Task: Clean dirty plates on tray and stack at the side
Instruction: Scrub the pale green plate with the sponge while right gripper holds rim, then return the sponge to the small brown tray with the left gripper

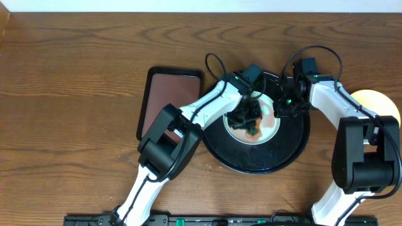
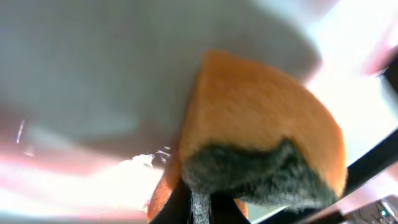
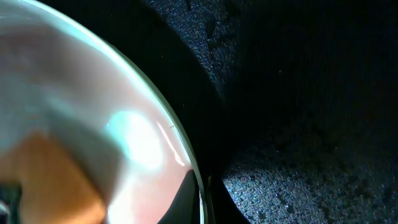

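A pale mint-blue plate [image 1: 271,125] lies on the round black tray [image 1: 251,166]. My left gripper [image 1: 246,118] is shut on an orange sponge [image 1: 253,129] with a dark grey scouring side and holds it against the plate's surface. In the left wrist view the sponge [image 2: 261,118] fills the middle, against the plate [image 2: 93,62], with the fingers [image 2: 202,208] below. My right gripper [image 1: 281,108] is shut on the plate's right rim; its fingers [image 3: 202,193] straddle the plate [image 3: 93,93] edge over the tray [image 3: 311,93]. A yellow plate [image 1: 377,103] sits off the tray at the right. The second mint-blue plate is not visible.
A small rectangular brown tray [image 1: 166,100] with a black rim lies left of the black tray, partly under my left arm. My right arm covers part of the yellow plate. The table is dark wood.
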